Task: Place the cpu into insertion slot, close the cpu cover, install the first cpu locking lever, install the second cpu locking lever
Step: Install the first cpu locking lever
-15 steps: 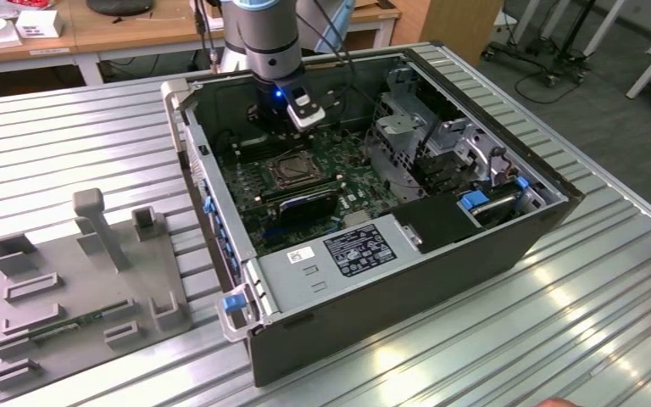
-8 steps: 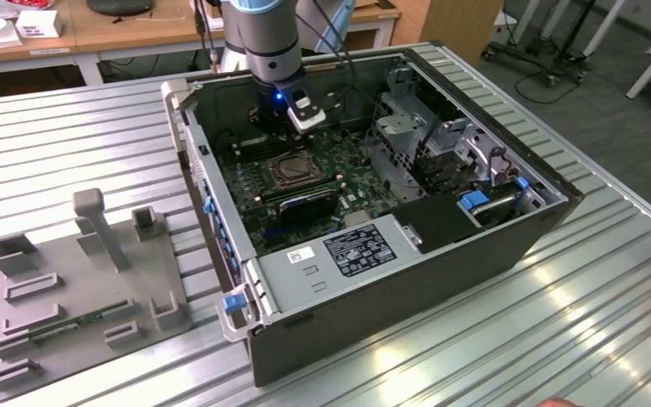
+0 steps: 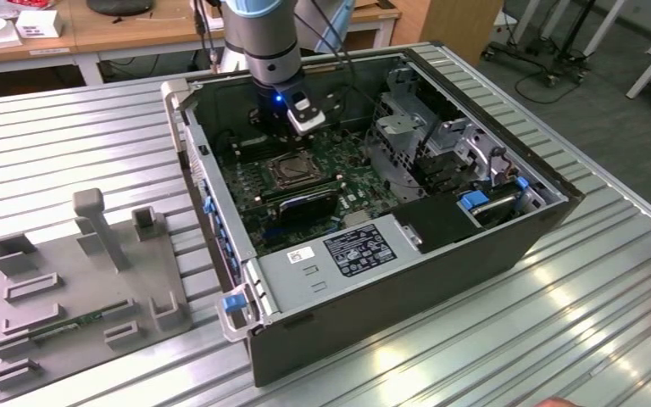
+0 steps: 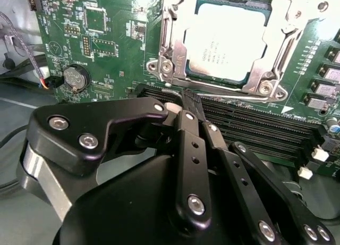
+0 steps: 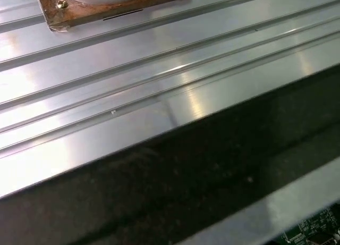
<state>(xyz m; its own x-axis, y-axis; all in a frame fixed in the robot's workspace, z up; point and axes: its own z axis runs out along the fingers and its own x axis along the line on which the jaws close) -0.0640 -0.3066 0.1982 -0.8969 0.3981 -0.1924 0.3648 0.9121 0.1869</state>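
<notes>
In the second wrist view the pale cpu (image 4: 228, 40) lies in the insertion slot (image 4: 162, 68). The silvery cpu cover (image 4: 278, 59) is folded down around the cpu's edges. A thin wire locking lever (image 4: 234, 96) runs along the socket edge nearest the memory slots. My gripper (image 4: 189, 100) has its black fingers shut together, with the tips right at one end of that lever. Whether they pinch it or only touch it is not clear. In the exterior view the gripper (image 3: 279, 142) hangs inside the open computer case, just behind the insertion slot (image 3: 292, 170).
Long black memory slots (image 4: 249, 125) and a coin battery (image 4: 74, 77) lie close to the fingers. Case walls (image 3: 196, 161) and a drive cage (image 3: 416, 127) hem in the board. A grey fixture tray (image 3: 77, 288) stands on the ribbed metal table (image 5: 133, 85).
</notes>
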